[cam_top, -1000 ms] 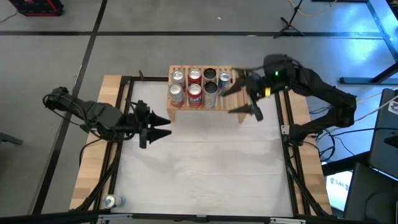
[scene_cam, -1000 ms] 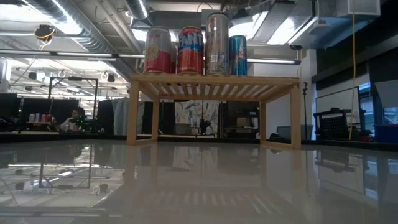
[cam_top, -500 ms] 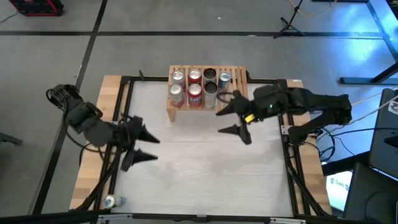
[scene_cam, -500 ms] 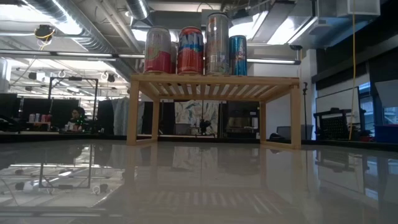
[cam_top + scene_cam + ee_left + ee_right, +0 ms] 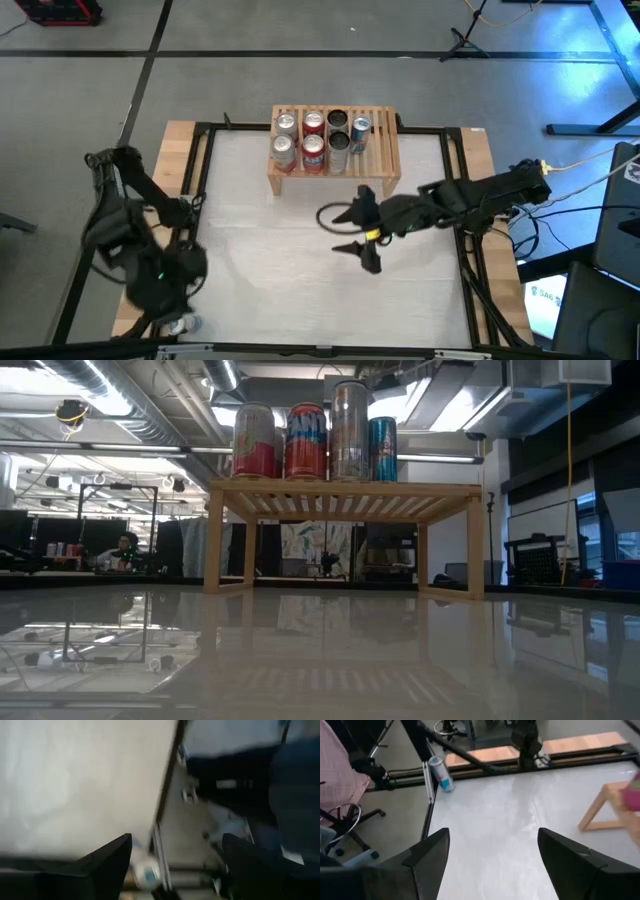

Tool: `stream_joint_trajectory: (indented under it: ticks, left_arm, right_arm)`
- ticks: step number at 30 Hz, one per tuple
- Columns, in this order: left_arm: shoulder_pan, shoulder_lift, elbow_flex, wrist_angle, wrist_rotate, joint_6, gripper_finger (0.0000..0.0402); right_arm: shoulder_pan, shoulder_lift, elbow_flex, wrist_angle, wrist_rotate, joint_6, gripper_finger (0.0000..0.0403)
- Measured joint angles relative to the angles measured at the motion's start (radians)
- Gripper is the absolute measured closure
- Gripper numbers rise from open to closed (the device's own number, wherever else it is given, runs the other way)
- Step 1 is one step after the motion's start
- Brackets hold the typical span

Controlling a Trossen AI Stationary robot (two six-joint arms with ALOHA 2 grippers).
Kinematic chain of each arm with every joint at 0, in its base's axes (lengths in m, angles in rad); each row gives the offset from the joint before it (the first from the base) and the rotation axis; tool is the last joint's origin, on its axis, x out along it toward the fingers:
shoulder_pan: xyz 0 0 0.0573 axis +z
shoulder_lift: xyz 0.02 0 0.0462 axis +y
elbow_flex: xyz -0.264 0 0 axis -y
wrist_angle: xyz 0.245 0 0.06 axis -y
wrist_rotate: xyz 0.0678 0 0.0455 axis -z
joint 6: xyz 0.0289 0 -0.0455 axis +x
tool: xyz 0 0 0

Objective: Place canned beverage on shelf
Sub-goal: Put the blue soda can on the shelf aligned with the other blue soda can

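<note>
The light-wood shelf (image 5: 335, 145) stands at the table's far middle with several cans (image 5: 313, 140) upright on its slatted top; it also shows in the low view (image 5: 345, 495). One loose blue-and-silver can (image 5: 178, 323) stands on the white table top at the near left corner, and shows in the left wrist view (image 5: 146, 875) and the right wrist view (image 5: 440, 774). My left gripper (image 5: 175, 870) is open above that can, pointing down, touching nothing. My right gripper (image 5: 347, 233) is open and empty over the table's middle, in front of the shelf.
A black metal frame (image 5: 200, 190) runs round the white table top. The shelf's leg (image 5: 600, 812) shows in the right wrist view. A person's pink sleeve (image 5: 335, 760) and an office chair are beyond the table's near left corner. White table top (image 5: 290, 280) lies between the arms.
My left gripper has swung from the table's left middle toward the near left corner and tipped down over the loose can. My right gripper has drawn back from the shelf toward the table's middle and near side, staying open. The cans on the shelf have not moved.
</note>
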Motion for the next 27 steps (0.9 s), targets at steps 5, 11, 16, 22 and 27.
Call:
stream_joint_trajectory:
  ticks: [5, 11, 16, 22, 27]
  left_arm:
    - [-0.132, 0.042, -0.003, 0.002, 0.068, -0.104, 0.0097]
    - [-0.241, 0.125, -0.004, -0.015, 0.093, -0.062, 0.0097]
    - [-0.265, 0.218, -0.005, -0.035, 0.028, 0.019, 0.0097]
    - [-0.265, 0.299, -0.005, -0.035, 0.050, 0.079, 0.0097]
    - [-0.275, 0.334, -0.005, -0.035, 0.066, 0.083, 0.0097]
  right_arm:
    - [0.022, 0.039, 0.000, 0.046, 0.012, 0.006, 0.0111]
    - [0.021, 0.064, 0.000, 0.057, 0.012, 0.011, 0.0111]
    - [0.019, 0.067, 0.000, 0.060, 0.013, 0.010, 0.0111]
    - [0.019, 0.067, 0.000, 0.060, 0.013, 0.009, 0.0111]
    - [0.019, 0.067, 0.000, 0.060, 0.013, 0.009, 0.0111]
